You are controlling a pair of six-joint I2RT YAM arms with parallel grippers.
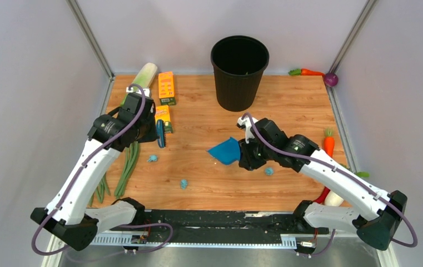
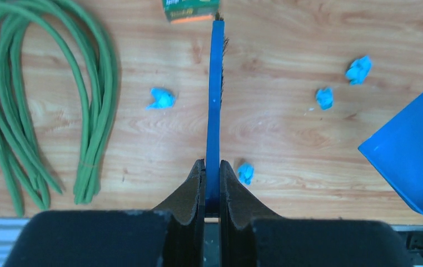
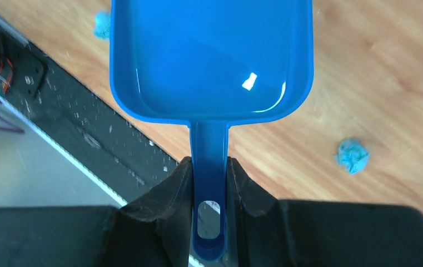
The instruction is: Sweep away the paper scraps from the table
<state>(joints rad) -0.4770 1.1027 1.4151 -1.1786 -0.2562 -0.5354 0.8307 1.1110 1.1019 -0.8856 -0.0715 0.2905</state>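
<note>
Pinching the blue hand brush (image 2: pixel 215 100) by its thin handle with the left gripper (image 2: pixel 212 167), both fingers pressed flat against the blue spine, black bristles pointing off to one side. Holding it over the left part of the table (image 1: pixel 287 111), just beside the orange boxes (image 1: pixel 166 88) and near the bundle of green beans (image 2: pixel 31 111). Not managing to tell whether the bristles are touching the wood.

Clamping the blue dustpan (image 3: pixel 212 55) by its handle with the right gripper (image 3: pixel 210 164), fingers closed on either side of the stem. Pointing the scoop's open mouth away from the wrist and toward the brush, near the middle of the board.

Showing the paper scraps (image 2: pixel 162 99) lying loose on bare wood. Showing, in the left wrist view, one left of the brush handle, one just right of the fingers, and two further right near the dustpan's edge. Showing, from above, one below the brush head, one nearer the front edge between the arms, and one just beside the right gripper.

Sharing the table with a black bin (image 1: pixel 239 72) standing at the far edge and a toy carrot (image 1: pixel 329 144) lying along the right side.
</note>
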